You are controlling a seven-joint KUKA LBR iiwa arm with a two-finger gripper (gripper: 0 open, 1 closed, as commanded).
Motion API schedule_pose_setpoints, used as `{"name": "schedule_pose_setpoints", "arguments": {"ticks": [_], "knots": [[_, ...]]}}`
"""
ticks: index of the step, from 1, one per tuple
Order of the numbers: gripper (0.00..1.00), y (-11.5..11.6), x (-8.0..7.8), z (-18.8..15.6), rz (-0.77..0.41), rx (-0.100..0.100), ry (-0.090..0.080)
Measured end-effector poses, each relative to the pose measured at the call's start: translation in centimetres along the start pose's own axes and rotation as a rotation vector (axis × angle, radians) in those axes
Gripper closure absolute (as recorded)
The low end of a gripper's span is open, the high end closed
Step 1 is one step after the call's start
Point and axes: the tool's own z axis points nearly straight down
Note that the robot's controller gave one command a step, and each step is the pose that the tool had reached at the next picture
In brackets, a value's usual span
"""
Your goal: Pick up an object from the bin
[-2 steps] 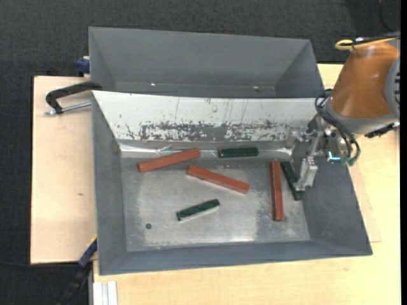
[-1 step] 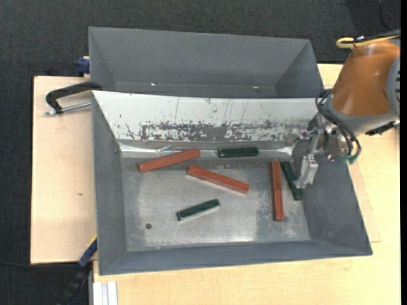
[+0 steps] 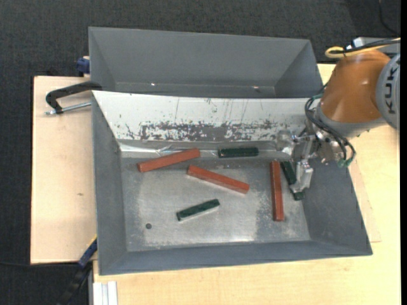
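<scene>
**Camera view: gripper low at the bin's right side, just beside a dark green stick**

Nearest the gripper is a dark green stick, between it and the right red-brown stick [image 3: 277, 192]. The red-brown stick lies flat on the floor at the right side of the bin [image 3: 191, 251], running front to back, close to the foot of the sloping right wall. The gripper [image 3: 299, 186] hangs just to the right of it, low over that slope, reaching in from the right. The nearest dark green stick runs along the gripper's lower end. I cannot tell if the gripper is open or closed. Nothing can be made out as gripped.

Above the gripper, the arm carries its orange cover [image 3: 353, 88], with cables [image 3: 342, 152] looping at the wrist.

4 more sticks lie on the floor, all apart from each other:
- The rear dark green stick [image 3: 238, 152] lies along the back wall, to the upper left of the gripper.
- The middle red-brown stick [image 3: 217, 179] lies slanted near the centre.
- The left red-brown stick [image 3: 169, 161] lies near the back wall, slightly tilted.
- The front dark green stick [image 3: 198, 210] lies slanted toward the front, well apart from the gripper.

A small dark speck [image 3: 148, 227] sits near the front left corner of the floor.
</scene>
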Motion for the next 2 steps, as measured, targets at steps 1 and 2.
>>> {"name": "schedule_pose_setpoints", "arguments": {"ticks": [1, 2], "knots": [[0.0, 0.37, 0.5, 2.35, -0.346, -0.007, 0.008], [0.0, 0.78, 1.15, 2.59, -0.495, -0.005, 0.005]]}}
